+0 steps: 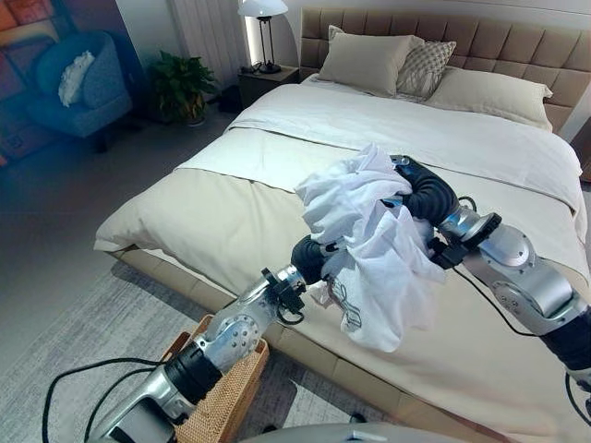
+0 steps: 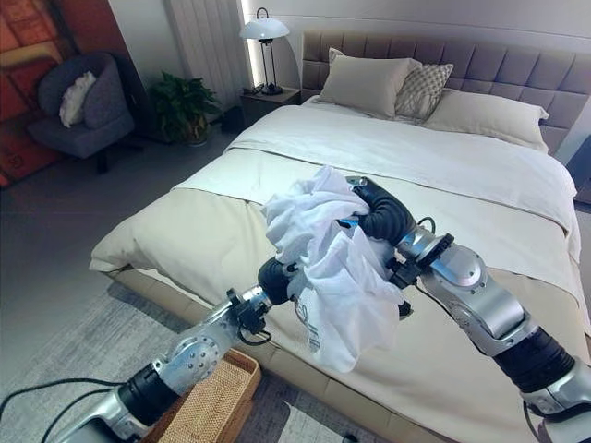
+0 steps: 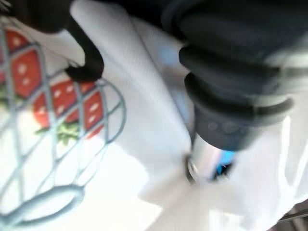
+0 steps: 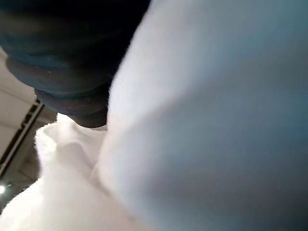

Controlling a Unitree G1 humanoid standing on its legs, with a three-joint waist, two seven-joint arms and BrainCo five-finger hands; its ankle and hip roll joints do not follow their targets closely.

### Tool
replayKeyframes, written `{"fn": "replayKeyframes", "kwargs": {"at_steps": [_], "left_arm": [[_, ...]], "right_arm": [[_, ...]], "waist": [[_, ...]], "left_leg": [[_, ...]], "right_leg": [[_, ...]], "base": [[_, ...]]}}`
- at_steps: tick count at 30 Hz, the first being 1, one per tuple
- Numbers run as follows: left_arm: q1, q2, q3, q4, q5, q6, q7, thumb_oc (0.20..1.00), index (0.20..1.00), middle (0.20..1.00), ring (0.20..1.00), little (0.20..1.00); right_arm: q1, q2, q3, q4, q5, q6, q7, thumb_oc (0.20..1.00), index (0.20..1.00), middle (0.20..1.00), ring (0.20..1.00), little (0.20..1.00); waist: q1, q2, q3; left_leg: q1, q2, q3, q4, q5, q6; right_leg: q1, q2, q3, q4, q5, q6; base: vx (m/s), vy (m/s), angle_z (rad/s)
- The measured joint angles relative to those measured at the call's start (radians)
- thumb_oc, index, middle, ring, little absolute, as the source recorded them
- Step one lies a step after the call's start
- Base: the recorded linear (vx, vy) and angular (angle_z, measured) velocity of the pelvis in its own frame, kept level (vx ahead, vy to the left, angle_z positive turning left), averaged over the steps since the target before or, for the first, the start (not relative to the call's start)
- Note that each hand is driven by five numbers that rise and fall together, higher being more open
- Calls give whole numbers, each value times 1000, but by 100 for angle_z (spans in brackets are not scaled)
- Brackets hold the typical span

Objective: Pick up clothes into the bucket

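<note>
A white garment (image 1: 369, 240) hangs bunched in the air over the near edge of the bed (image 1: 212, 217), held up between both hands. My left hand (image 1: 309, 257) reaches into it from below and the left. My right hand (image 1: 427, 194) is pushed into its top from the right, with the cloth draped over it. The cloth hides the front of both hands. A red strawberry print on the garment (image 3: 57, 110) shows in the left wrist view, and plain white cloth (image 4: 216, 120) in the right wrist view. The wicker basket (image 1: 226, 397) stands on the floor under my left forearm.
The bed has several pillows (image 1: 369, 60) against a padded headboard. A nightstand with a lamp (image 1: 263, 37), a potted plant (image 1: 180, 88) and a blue armchair (image 1: 78, 83) stand at the far left. A grey rug (image 1: 83, 341) lies beside the bed.
</note>
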Motion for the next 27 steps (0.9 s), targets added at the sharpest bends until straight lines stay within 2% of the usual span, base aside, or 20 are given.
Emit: {"fn": "replayKeyframes", "kwargs": {"at_steps": [4,5,6,7,8,17,23,27], "left_arm": [[3,-20,19,0,0,-2,14,200,200,200,200,200],[5,-22,20,0,0,-3,16,200,200,200,200,200],[16,-31,23,0,0,-8,19,200,200,200,200,200],[23,-34,25,0,0,-9,19,200,200,200,200,200],[36,-41,32,0,1,-9,24,200,200,200,200,200],[74,-54,131,0,1,-46,61,200,200,200,200,200],[113,-33,220,-1,25,-72,73,200,200,200,200,200],[179,5,315,-10,102,-99,83,200,200,200,200,200]], "right_arm": [[2,17,0,0,0,0,-1,209,209,209,209,209],[2,18,0,0,0,0,-2,260,260,260,260,260],[7,26,0,0,0,0,-4,464,464,464,464,464],[12,32,-1,0,0,0,-5,520,520,520,520,520],[25,46,-3,0,0,1,-7,1000,1000,1000,1000,1000],[103,89,-48,1,0,2,-19,1000,1000,1000,1000,1000],[203,143,-166,7,-16,3,-31,1000,1000,1000,1000,1000],[302,213,-276,50,-75,1,-64,1000,1000,1000,1000,1000]], "waist": [[2,-2,1],[2,-3,1],[2,-4,0],[2,-6,0],[1,-8,0],[1,-10,-1],[4,-11,-1],[5,-10,-1]], "left_leg": [[-1,0,0,0,-4,2],[-1,0,0,0,-6,5],[-1,0,0,0,-8,8],[-1,0,1,0,-9,8],[-1,0,1,0,-10,8],[-3,-1,0,0,-10,7],[-3,-1,-1,0,-10,7],[-4,-1,-4,0,-12,8]], "right_leg": [[-1,0,0,0,-1,1],[-1,0,0,0,-1,1],[-3,0,0,0,-2,1],[-3,0,0,0,-2,1],[-2,0,1,0,-3,1],[-2,-1,0,0,-8,0],[-1,-1,0,0,-10,-2],[-1,-1,-7,0,-12,-2]], "base": [[0,0,0],[0,0,0],[0,0,0],[0,0,0],[0,0,0],[0,0,0],[0,0,0],[8,0,2]]}}
